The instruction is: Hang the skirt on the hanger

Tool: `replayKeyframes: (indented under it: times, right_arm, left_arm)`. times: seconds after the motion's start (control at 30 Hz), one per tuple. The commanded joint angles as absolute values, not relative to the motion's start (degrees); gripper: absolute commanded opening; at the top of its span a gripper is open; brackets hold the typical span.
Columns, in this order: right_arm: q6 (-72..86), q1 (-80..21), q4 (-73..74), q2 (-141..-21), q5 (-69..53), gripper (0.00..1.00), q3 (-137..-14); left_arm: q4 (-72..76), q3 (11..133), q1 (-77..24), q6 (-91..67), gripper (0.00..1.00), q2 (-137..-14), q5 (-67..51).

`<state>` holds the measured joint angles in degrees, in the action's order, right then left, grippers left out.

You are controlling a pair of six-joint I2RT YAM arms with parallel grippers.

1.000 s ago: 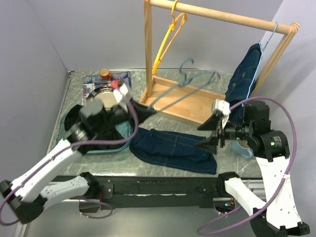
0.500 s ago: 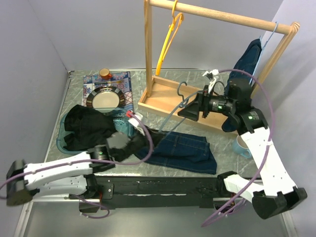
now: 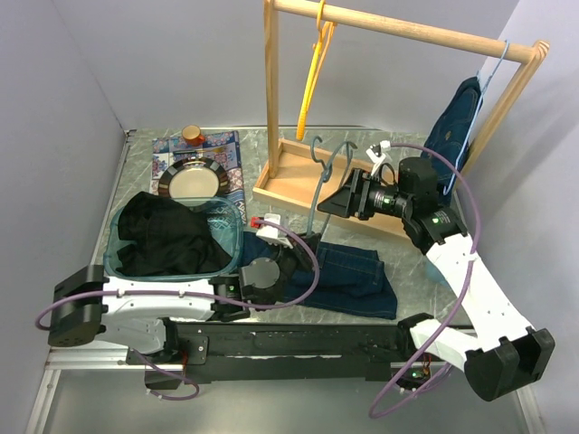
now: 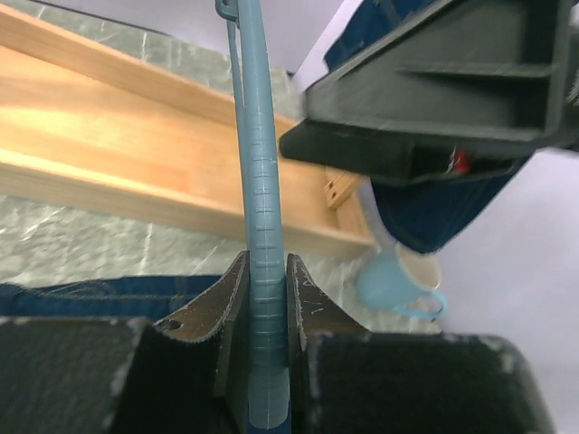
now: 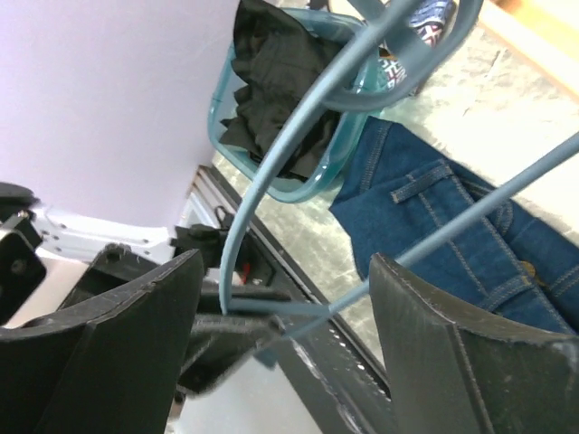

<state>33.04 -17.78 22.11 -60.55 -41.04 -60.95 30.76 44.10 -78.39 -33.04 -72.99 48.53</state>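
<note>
A blue-grey wire hanger (image 3: 314, 203) stands nearly upright above the denim skirt (image 3: 357, 271), which lies flat on the table near the front. My left gripper (image 3: 298, 249) is well above the skirt's left end. In the left wrist view it (image 4: 265, 271) is shut on the hanger's bar (image 4: 256, 181). My right gripper (image 3: 342, 203) is open beside the hanger's upper part. In the right wrist view its fingers (image 5: 285, 271) stand wide apart, with the hanger wires (image 5: 267, 172) passing between them untouched, and the skirt (image 5: 443, 217) lies below.
A wooden clothes rack (image 3: 308, 185) stands behind, with a yellow hanger (image 3: 312, 72) and a hung denim garment (image 3: 457, 117). A teal bin of black clothes (image 3: 167, 235) is at the left, with a plate (image 3: 192, 181) behind it. A blue mug (image 4: 398, 280) sits by the rack base.
My left arm has dropped lower along the table's front and the hanger has swung upright. My right gripper has moved left and back to the hanger's top, still open.
</note>
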Motion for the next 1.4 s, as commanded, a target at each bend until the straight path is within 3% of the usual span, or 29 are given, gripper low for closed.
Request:
replayKeyframes:
  times: [0.0,0.2,0.3,0.33,0.43,0.5,0.6,0.63,0.73,0.97,1.13,1.37]
  right_arm:
    - [37.9,-18.3,15.2,-59.7,-42.8,0.74,-60.0]
    - [40.6,-18.2,11.6,-59.9,-45.8,0.54,-58.3]
    - [41.8,-18.2,9.4,-59.1,-47.3,0.32,-56.3]
    - [42.4,-18.2,9.1,-58.9,-47.5,0.19,-55.6]
    - [43.5,-17.3,7.7,-58.4,-48.8,0.0,-54.3]
    - [44.4,-16.3,6.3,-57.6,-50.4,0.0,-53.4]
    - [44.0,-14.6,6.5,-55.8,-52.4,0.0,-52.7]
    - [43.0,-14.3,6.6,-55.3,-53.3,0.0,-52.3]
    - [40.1,-13.6,6.0,-53.2,-58.1,0.0,-50.0]
    - [34.9,-13.7,-4.7,-53.0,-75.0,0.0,-41.8]
    - [18.3,-16.7,9.7,-56.9,-78.6,0.0,-47.0]
    - [0.3,-25.5,29.6,-61.9,-73.3,0.0,-53.4]
  left_arm:
    - [37.2,49.4,-79.4,-34.3,0.01,-76.4,49.7]
    - [38.4,51.9,-80.9,-34.2,0.01,-80.6,48.7]
    - [38.5,53.2,-81.2,-33.7,0.01,-81.8,48.2]
    - [38.4,53.3,-81.2,-33.6,0.01,-82.1,48.0]
    - [39.6,53.0,-81.2,-32.2,0.01,-82.2,45.2]
    - [40.9,51.9,-81.2,-28.1,0.03,-81.0,42.0]
    - [36.9,49.3,-81.2,-21.3,0.43,-76.3,33.4]
    - [35.4,48.3,-81.2,-19.6,0.69,-74.3,31.1]
    - [28.6,42.8,-80.9,-11.0,0.99,-64.7,24.1]
    - [-3.2,40.7,-76.7,18.6,0.97,-42.0,17.5]
    - [-8.1,37.6,-76.5,34.1,0.97,-27.6,16.4]
    - [-18.3,42.4,-76.5,40.9,0.97,-26.5,15.9]
